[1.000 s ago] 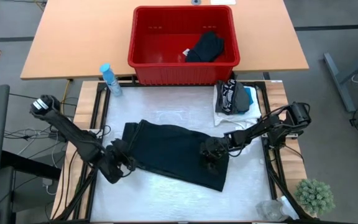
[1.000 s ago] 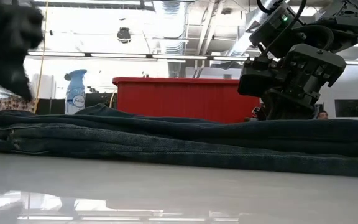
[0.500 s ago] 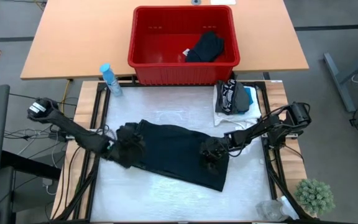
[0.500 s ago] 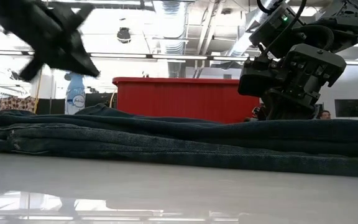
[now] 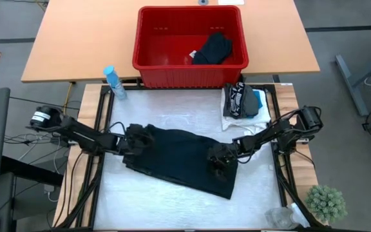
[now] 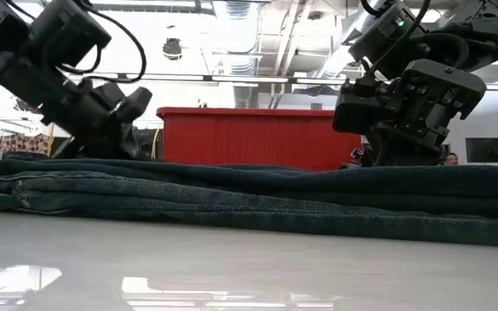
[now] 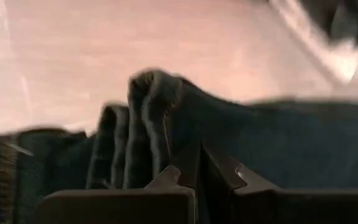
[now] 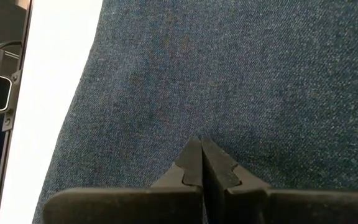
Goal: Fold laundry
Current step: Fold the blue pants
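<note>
Folded dark denim trousers (image 5: 182, 158) lie flat on the white table (image 5: 172, 113), several layers thick in the low view. My left gripper (image 5: 139, 138) is shut at their left end, where the cloth stands in thick folds (image 7: 148, 106). My right gripper (image 5: 219, 160) is shut on top of their right part (image 8: 229, 74). In the low view my left gripper (image 6: 124, 142) comes down at the left and my right gripper (image 6: 396, 155) at the right. My left gripper has its shut fingertips (image 7: 188, 165) against the top of the trousers' left end (image 7: 179, 118), beside the upright folds. It slants down from the table's left side. Whether it presses the cloth I cannot tell. My right gripper presses its shut fingertips (image 8: 194, 155) down on the trousers' upper layer (image 8: 197, 124), near their right end. It slants down from the table's right side. The cloth lies flat on the table under it.
A red slotted basket (image 5: 190, 64) with a black garment (image 5: 212, 49) stands on the wooden table behind. A blue spray bottle (image 5: 113, 82) is at the far left corner, a pile of folded garments (image 5: 242, 101) at the far right, a small plant (image 5: 327, 203) near right.
My left gripper has swung from beside the trousers' near-left corner toward the far edge and a little right, onto their left end, sinking and tipping over as it went. It has stayed shut. The hump of cloth at the trousers' left end has sunk lower; the rest has not visibly shifted.
</note>
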You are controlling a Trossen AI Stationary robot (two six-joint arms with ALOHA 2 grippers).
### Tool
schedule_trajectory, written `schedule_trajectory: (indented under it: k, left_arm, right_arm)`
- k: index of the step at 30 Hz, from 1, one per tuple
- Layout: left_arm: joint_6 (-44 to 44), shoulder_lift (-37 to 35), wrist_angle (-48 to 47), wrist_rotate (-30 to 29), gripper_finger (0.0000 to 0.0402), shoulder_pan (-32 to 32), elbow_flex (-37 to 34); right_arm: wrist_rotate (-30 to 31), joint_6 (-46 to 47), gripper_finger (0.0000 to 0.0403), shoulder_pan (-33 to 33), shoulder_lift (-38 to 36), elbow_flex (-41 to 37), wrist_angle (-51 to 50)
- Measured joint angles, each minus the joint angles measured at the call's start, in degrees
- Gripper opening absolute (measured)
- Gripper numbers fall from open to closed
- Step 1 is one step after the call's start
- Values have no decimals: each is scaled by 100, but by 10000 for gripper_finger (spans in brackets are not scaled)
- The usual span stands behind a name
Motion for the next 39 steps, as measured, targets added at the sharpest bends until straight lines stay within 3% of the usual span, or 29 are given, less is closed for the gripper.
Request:
schedule_trajectory:
  k: [4, 9, 16, 21, 25, 31, 34, 39]
  left_arm:
    - [-80, 598, 196, 467, 0, 89, 0]
    - [-289, 1258, 829, 492, 0, 106, 0]
    - [30, 1654, 1853, 1419, 0, 456, 24]
    - [201, 1733, 1798, 1703, 0, 501, 286]
    - [114, 1557, 1127, 1962, 0, 622, 528]
    - [84, 460, -913, 890, 0, 830, 811]
    - [252, 8, -1932, 836, 0, 1135, 911]
    - [605, -792, -2227, 899, 0, 1294, 943]
  right_arm:
    - [2, 0, 18, 10, 0, 0, 1]
    - [-23, 105, 18, 16, -4, -4, -35]
    - [-59, 93, 18, 23, -10, -1, -182]
    - [-68, 355, 18, 27, -20, 9, -344]
    - [-65, 483, 18, 27, -20, 13, -391]
    - [-11, 599, 18, 21, -26, 32, -574]
    - [-18, 601, 18, 13, -35, 40, -761]
    - [-26, 621, 18, 12, -37, 42, -802]
